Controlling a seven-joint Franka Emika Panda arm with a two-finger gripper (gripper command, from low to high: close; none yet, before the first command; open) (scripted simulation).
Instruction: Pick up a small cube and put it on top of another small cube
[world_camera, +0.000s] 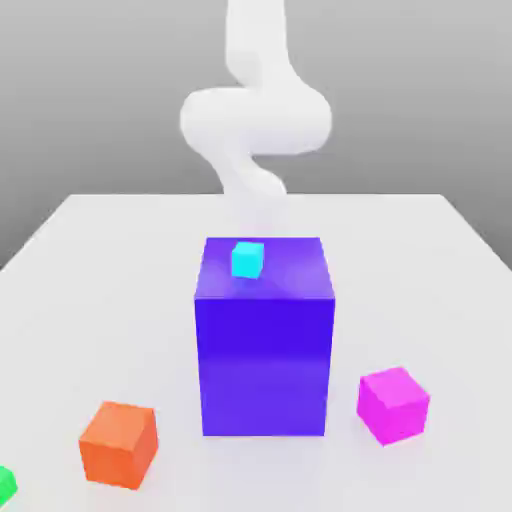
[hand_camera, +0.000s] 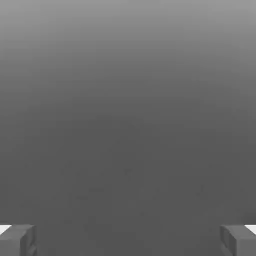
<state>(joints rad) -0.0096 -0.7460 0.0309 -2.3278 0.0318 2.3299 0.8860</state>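
Magenta cube: (world_camera: 393, 405) on the desk (world_camera: 420, 300), just beside the blue-violet block (world_camera: 264, 365) on the exterior view's right, turned so an upright edge faces the camera; nothing touches it.
Magenta cube, weight: probably light, an easy lift.
Magenta cube, stiffness: looks rigid, so a moderate squeeze should neither dent nor break it.
Magenta cube, surface: plain and smooth-looking; it could slip or twist if pinched across corners.
Magenta cube, hold: two opposite upright faces, around mid-height, with the hand turned to match them and kept clear of the blue-violet block.
Hand: (hand_camera: 128, 241) open, its two fingers well apart with nothing between them.
Arm: (world_camera: 256, 118) beyond the blue-violet block as the exterior view looks.
Orange cube: (world_camera: 118, 446) on the desk, near the blue-violet block on the exterior view's left; about the magenta one's size, so the likelier base (the task names no colour, mind). Its flat top should bear a centred, gently released cube.
Cyan cube: (world_camera: 247, 260) appears to rest on top of the blue-violet block; a tiny, poor base.
Green object: (world_camera: 6, 486) farther from the blue-violet block than the orange cube, on that same side, partly cut off.
Containers: I see no tray, bowl or box; the blue-violet block looks closed, and whether it is hollow I cannot tell.
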